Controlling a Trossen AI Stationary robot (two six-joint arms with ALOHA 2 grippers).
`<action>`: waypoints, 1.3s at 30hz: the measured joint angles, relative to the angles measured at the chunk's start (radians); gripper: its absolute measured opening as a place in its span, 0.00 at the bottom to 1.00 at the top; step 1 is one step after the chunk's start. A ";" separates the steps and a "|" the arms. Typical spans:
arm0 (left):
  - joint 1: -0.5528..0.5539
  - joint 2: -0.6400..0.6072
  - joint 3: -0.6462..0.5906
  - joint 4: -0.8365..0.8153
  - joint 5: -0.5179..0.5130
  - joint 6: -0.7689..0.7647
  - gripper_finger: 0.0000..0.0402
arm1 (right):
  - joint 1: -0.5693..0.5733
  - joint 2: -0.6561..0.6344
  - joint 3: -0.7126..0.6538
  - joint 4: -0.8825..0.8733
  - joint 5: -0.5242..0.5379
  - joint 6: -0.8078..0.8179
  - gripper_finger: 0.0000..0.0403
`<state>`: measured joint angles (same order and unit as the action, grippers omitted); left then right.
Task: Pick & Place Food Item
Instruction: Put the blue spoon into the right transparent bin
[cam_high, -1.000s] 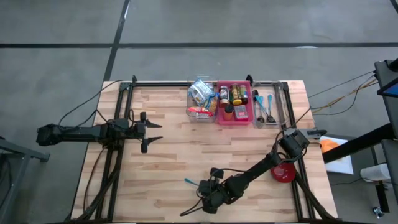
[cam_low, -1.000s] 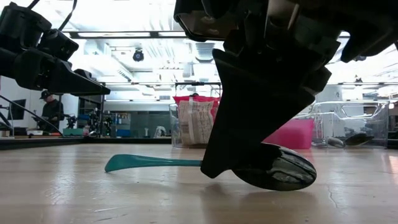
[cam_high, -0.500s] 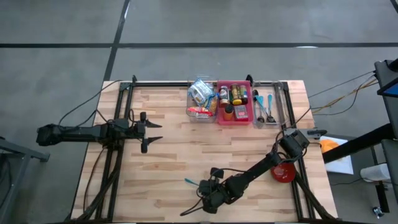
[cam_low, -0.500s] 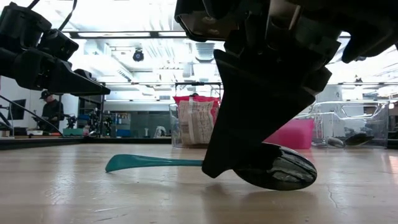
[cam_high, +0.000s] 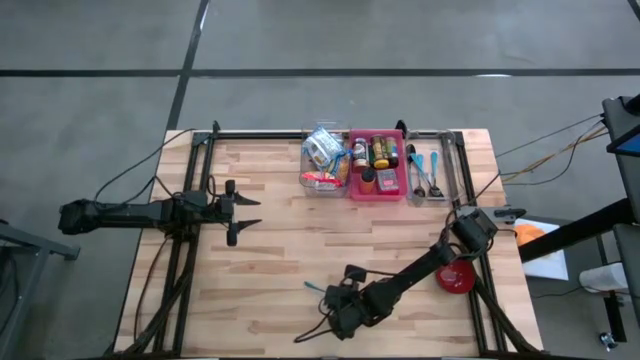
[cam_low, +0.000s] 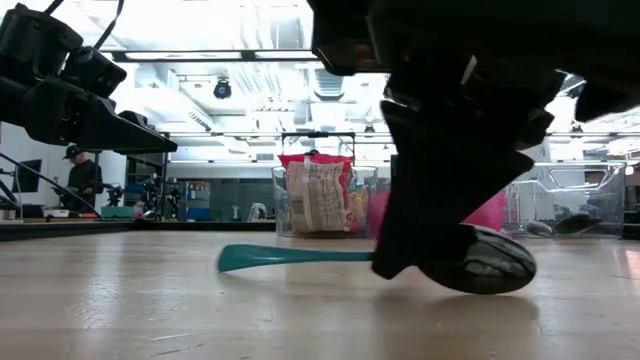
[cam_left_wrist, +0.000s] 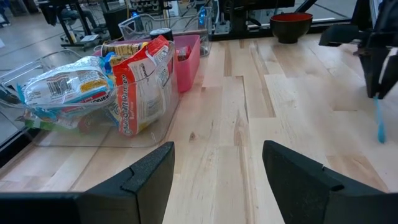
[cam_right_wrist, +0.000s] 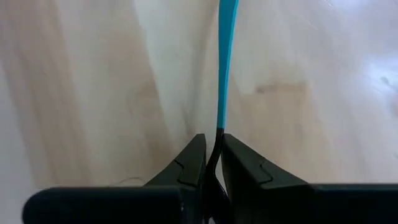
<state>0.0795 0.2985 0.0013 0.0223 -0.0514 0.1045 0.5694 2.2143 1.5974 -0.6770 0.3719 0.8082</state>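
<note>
1. Right gripper (cam_high: 338, 312) is low at the near-middle of the wooden table (cam_high: 270, 260), jaws pinched narrow on a spoon (cam_low: 470, 262), gripping it at the neck where the teal handle (cam_right_wrist: 225, 56) meets the metal bowl.
2. The spoon lies flat, or close to flat, along the tabletop; in the low view its shiny bowl touches or nearly touches the wood and the handle sticks out sideways, away from the bins.
3. Left gripper (cam_high: 240, 215) hovers over the left side of the table, fingers spread wide, holding nothing, well apart from the spoon.
4. Handling guess: the spoon is light, stiff and thin. The plastic handle is probably smooth and the metal slick, so it may pivot or slip in a pinch this narrow. Holding at the neck keeps it balanced.
5. At the far edge: a clear bin with snack bags (cam_left_wrist: 137, 81), a pink bin (cam_high: 377, 165), a clear utensil tray (cam_high: 428, 172). A red bowl (cam_high: 457, 276) sits by the right arm's base.
</note>
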 joint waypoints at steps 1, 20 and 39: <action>0.000 0.000 0.000 0.000 0.000 0.000 0.61 | 0.000 -0.002 0.000 -0.018 0.000 0.006 0.10; 0.000 0.000 0.000 0.000 0.000 -0.001 0.61 | 0.002 -0.021 -0.001 -0.209 -0.005 0.132 0.03; 0.000 0.000 0.000 0.000 0.000 -0.003 0.61 | 0.002 -0.052 0.000 -0.227 0.027 0.135 0.03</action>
<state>0.0795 0.2985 0.0013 0.0223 -0.0516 0.1017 0.5713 2.1623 1.5970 -0.9045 0.3991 0.9436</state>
